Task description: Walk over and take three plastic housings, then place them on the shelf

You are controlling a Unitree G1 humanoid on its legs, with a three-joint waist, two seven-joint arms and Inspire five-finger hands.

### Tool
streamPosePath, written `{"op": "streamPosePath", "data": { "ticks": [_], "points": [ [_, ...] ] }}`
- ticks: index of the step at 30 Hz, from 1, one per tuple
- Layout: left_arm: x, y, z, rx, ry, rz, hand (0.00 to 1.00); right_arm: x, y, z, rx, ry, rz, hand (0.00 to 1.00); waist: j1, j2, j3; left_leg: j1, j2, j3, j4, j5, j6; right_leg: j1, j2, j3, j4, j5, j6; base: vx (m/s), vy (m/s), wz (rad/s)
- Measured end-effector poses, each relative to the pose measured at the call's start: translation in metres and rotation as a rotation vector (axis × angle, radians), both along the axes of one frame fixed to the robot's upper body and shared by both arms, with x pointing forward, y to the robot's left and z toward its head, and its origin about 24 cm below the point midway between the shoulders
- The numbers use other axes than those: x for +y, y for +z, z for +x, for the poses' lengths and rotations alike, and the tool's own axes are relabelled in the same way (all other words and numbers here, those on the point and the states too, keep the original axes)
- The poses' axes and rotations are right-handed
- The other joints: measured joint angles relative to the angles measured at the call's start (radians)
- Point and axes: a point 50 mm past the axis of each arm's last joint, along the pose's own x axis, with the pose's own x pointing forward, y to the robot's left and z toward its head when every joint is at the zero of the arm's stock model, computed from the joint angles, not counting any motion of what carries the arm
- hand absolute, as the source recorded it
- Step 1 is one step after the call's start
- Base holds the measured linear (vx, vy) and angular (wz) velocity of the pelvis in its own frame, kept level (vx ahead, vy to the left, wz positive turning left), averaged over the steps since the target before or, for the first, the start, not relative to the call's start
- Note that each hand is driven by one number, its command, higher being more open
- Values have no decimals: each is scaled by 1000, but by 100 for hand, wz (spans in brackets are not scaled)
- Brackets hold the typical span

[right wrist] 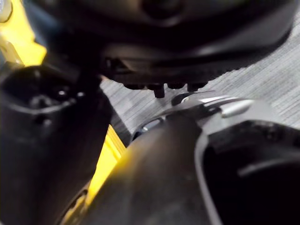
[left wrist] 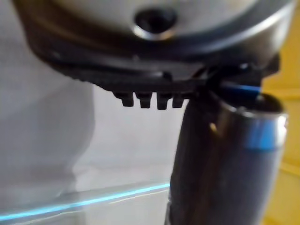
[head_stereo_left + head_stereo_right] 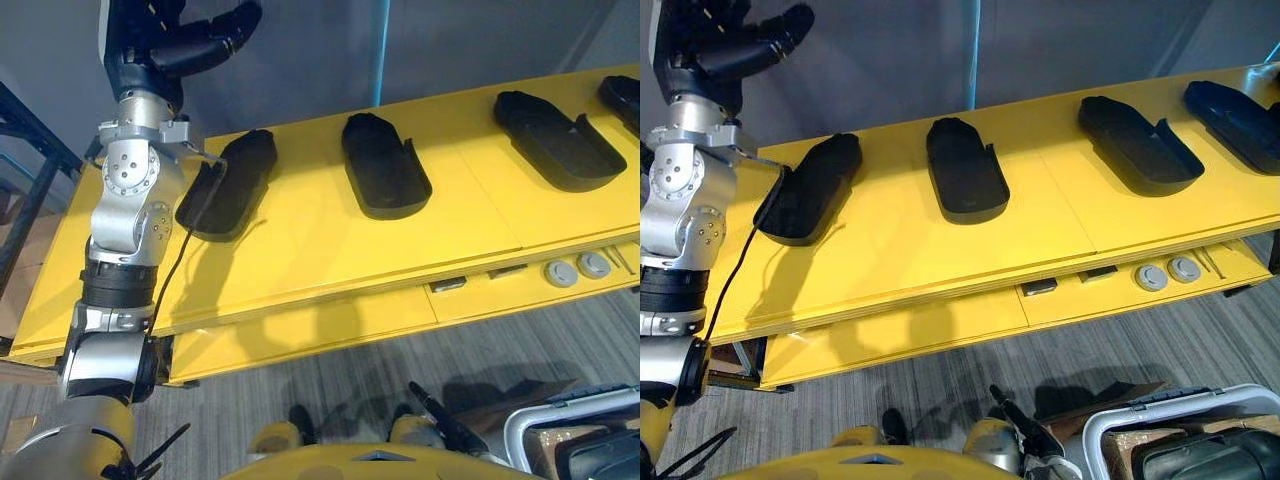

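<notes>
Four black plastic housings (image 3: 965, 170) lay in a row along the yellow table (image 3: 900, 250), each well apart from its neighbour. I noted the left hand (image 3: 165, 40) raised above the table's far left end, beyond the leftmost housing (image 3: 230, 185) and clear of it. The hand was slack and grasped nothing. In the head views the left forearm's cable crossed in front of that housing's left edge. The right hand (image 1: 187, 33) hung low over grey carpet (image 1: 262, 79), and it was open. Two grey round discs (image 3: 1151, 277) sat side by side on the lower ledge at the table's front, toward its right end. One white-rimmed bin (image 3: 1090, 440) stood on the floor at the right, holding dark contents that I could not identify.
</notes>
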Motion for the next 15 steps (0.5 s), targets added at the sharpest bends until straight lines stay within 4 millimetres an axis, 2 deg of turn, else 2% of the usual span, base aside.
{"op": "streamPosePath", "data": {
  "ticks": [6, 15],
  "points": [
    [34, -29, -4, 98, 98, -46, 100, 1, -2, -7, 33, 1, 2, 100, 22, -13, -1, -11, -3, -11, -1, 8, 10, 0, -2, -11, -5, 1, 2, 1, 4, 7],
    [72, -76, -32, 213, 206, -29, 100, 0, 0, 0, 3, -20, 6, 100, 50, -27, 3, -44, -7, -45, 5, 14, 10, -11, 0, -41, -13, -3, -3, 28, -2, 11]
  ]
}}
